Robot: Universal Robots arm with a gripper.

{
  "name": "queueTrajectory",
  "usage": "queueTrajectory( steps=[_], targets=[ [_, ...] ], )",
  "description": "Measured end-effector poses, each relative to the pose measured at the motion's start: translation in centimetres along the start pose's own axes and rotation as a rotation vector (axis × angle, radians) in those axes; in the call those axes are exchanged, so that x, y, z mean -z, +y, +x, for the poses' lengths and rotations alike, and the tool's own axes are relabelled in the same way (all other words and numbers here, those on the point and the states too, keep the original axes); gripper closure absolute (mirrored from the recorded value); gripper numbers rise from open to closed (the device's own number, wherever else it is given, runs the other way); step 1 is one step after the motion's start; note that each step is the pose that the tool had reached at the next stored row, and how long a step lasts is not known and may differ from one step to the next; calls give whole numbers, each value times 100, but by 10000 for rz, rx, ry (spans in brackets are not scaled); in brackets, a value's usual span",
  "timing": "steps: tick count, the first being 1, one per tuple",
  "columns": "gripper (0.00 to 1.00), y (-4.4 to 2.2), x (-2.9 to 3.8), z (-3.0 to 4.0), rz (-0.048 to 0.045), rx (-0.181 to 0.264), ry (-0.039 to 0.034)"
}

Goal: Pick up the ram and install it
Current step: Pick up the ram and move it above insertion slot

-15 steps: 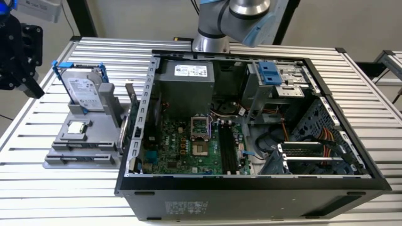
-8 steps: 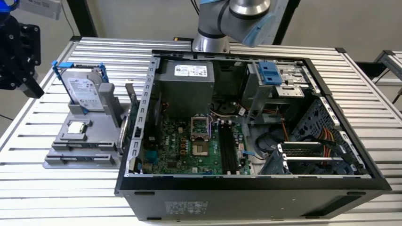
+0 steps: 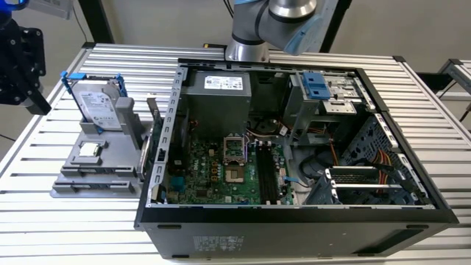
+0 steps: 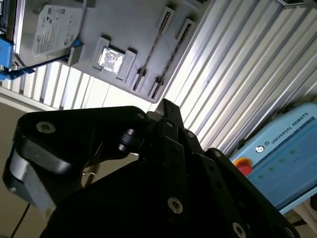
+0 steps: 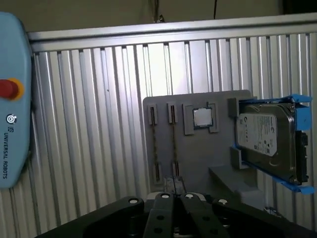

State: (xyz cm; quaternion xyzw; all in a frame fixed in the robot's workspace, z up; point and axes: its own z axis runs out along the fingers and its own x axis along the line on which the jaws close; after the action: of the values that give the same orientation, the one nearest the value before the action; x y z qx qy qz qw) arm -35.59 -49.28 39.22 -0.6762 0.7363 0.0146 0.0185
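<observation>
— What do we see, biggest thing first?
— The ribbed metal tabletop [image 3: 59, 221]. On it is the open computer case [image 3: 294, 221], with its motherboard [image 3: 213, 171] facing up. The arm [image 3: 246, 33] rises at the far edge, behind the case.

— And next to the case?
— On the exterior view's left, just beside the case, we find the grey holder [image 3: 74, 168]. The hard drive [image 3: 99, 107], in its blue frame, stands upright at the holder's far end.

— What about the gripper?
— In both wrist views the gripper [image 5: 176, 197] hangs clear of the holder and touches nothing. As far as we can judge, its jaws are drawn together with nothing between them.

— Where is the ram?
— The ram [image 5: 173, 144] sits in the holder's twin slots at the near end, and we see it edge-on as thin strips. It is well apart from the black slots [image 3: 266, 176] on the motherboard.

— Anything smaller?
— The square silver chip [image 5: 202, 117] lies in its recess between the ram and the hard drive.
</observation>
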Motion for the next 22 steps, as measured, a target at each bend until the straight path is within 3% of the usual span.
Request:
queueTrajectory(
  steps=[16, 22],
  targets=[
    [100, 0, 0, 0, -77, 1644, -6],
    [100, 0, 0, 0, -83, 1761, -6]
  ],
)
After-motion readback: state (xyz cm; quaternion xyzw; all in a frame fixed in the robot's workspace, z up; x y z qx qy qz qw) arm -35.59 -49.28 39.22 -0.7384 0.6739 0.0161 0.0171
